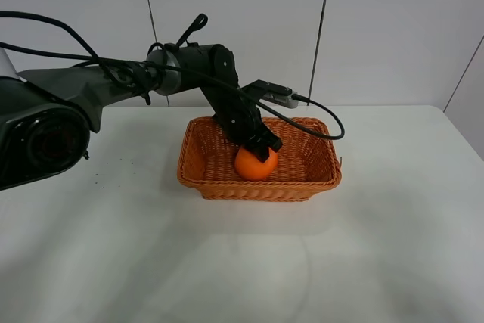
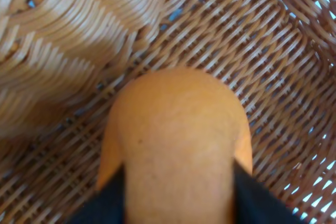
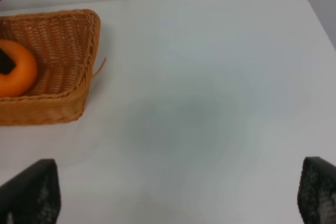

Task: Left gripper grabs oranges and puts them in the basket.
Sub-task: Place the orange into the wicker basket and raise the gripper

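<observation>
The orange is inside the wicker basket, low down near its front wall. My left gripper reaches down into the basket from the back left and is shut on the orange. In the left wrist view the orange fills the middle, with black fingers on both sides and the basket weave close behind it. I cannot tell whether the orange touches the basket floor. The right wrist view shows the basket and the orange far from my right gripper, which is open and empty.
The basket stands on a white table near its middle back. A black cable loops from the left arm over the basket's back right corner. A white panelled wall stands behind the table.
</observation>
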{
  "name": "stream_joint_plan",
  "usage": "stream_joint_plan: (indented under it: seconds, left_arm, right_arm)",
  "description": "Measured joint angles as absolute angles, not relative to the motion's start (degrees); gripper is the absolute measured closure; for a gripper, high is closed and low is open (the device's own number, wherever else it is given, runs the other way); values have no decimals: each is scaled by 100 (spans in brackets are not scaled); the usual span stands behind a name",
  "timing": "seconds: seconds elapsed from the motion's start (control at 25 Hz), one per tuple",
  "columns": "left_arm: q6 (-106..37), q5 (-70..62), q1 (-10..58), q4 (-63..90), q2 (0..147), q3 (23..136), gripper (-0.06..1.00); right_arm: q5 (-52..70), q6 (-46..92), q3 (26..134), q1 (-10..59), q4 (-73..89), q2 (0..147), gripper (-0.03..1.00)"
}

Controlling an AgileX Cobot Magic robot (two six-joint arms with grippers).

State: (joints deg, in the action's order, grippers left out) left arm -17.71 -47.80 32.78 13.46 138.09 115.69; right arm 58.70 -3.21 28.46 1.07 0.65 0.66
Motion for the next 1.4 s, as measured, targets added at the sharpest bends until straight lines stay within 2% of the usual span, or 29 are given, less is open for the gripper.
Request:
stream_joint_plan:
  seconds: [0.08,0.12,0.2,0.28,0.68,1.04,1.4]
  left_arm:
    - [-1771,-4795,3278,1346,13809,11569,19]
    - [-1771,-4795,3278,1346,13809,11569,19]
    - [-1771,-4795,3278,1346,13809,11569,6]
    - [-1771,-4795,3278,1346,13809,11573,4]
    - [-1766,-4920,3278,1346,13809,11659,3]
    - [-1556,-5407,3278,1266,13789,12628,3]
    - [-1168,-5776,3275,104,13362,12750,3]
  right_arm:
    - [5870,-321,2846,107,65,66,27]
    - [5870,-321,2846,107,65,66,27]
    - [5870,-321,2846,107,65,66,27]
    - [5870,-321,2846,107,65,66,27]
    - [5870,-321,2846,107,65,66,27]
    - [5870,-321,2846,107,65,66,27]
    - [5870,-321,2846,107,65,66,27]
